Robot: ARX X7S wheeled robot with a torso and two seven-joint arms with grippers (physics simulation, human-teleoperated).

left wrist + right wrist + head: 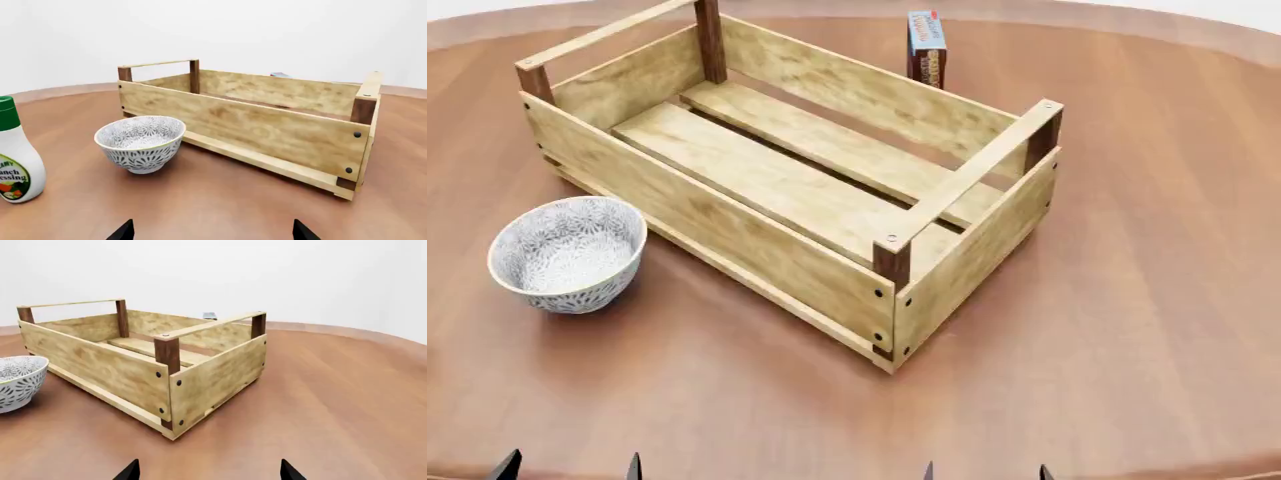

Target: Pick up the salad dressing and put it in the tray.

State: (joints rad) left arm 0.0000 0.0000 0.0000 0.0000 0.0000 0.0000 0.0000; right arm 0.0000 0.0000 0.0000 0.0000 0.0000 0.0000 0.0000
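The salad dressing [15, 150] is stood upright, cap up, beside the bowl [140, 142] left of the tray [781, 180], open table [1148, 330] is left around, and both the left gripper [212, 231] and right gripper [208, 471] are spread wide, nothing held.

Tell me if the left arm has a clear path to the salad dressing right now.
Probably yes. The salad dressing stands upright on the table beside the bowl, apart from it, with bare tabletop between it and the open left gripper. The tray sits farther back, out of the way.
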